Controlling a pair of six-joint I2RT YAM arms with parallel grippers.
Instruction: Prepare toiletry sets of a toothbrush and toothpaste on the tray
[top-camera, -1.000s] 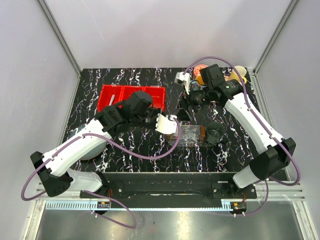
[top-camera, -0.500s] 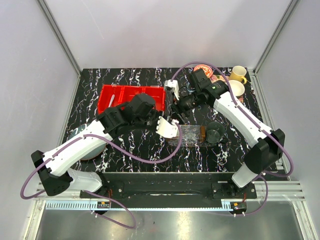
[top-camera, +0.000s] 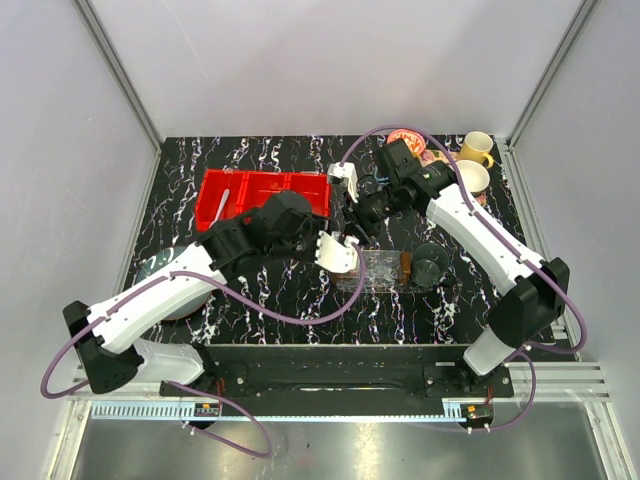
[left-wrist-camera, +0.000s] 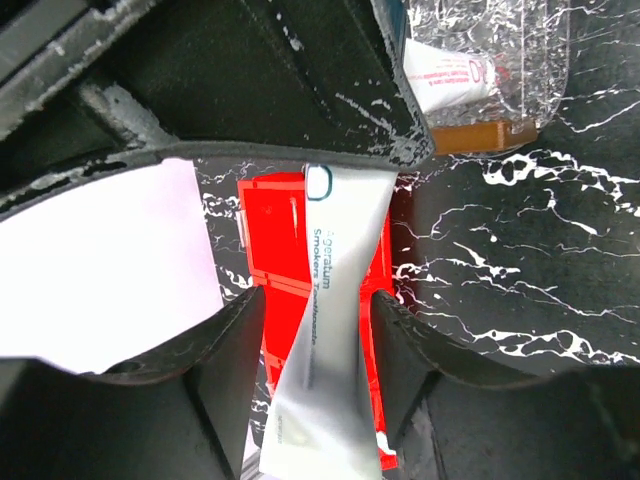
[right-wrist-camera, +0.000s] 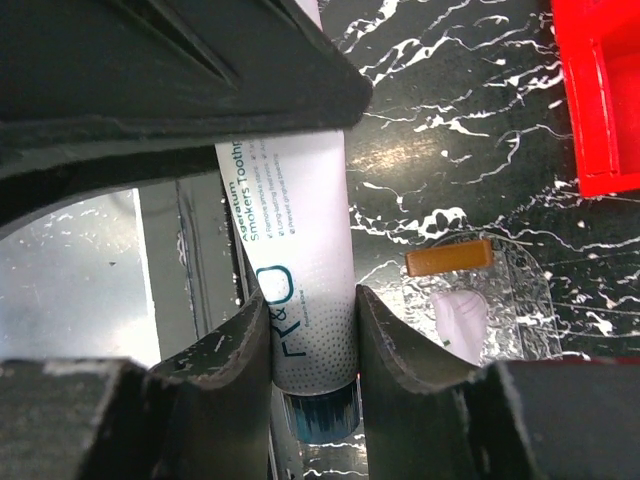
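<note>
A white toothpaste tube (right-wrist-camera: 300, 260) with a dark cap hangs in the air between my two grippers. My right gripper (right-wrist-camera: 311, 300) is shut on it just above the cap. My left gripper (left-wrist-camera: 320, 330) stands open around the tube's flat tail (left-wrist-camera: 335, 300), with gaps beside it. Both grippers meet just left of the clear tray (top-camera: 385, 270) with orange ends, the left gripper (top-camera: 340, 250) about level with the right gripper (top-camera: 355, 215). A second toothpaste tube (left-wrist-camera: 445, 75) lies in the tray. A pale thin stick (top-camera: 224, 196) lies in the red bin; I cannot tell if it is the toothbrush.
Red bins (top-camera: 262, 192) stand behind the left arm. A black cup (top-camera: 432, 265) sits right of the tray. Mugs (top-camera: 478, 150) on a patterned tray stand at the back right. A round grey dish (top-camera: 165, 290) lies under the left arm.
The right gripper has swung left and closed on the tube near its cap. The left gripper's fingers have opened off the tube's tail.
</note>
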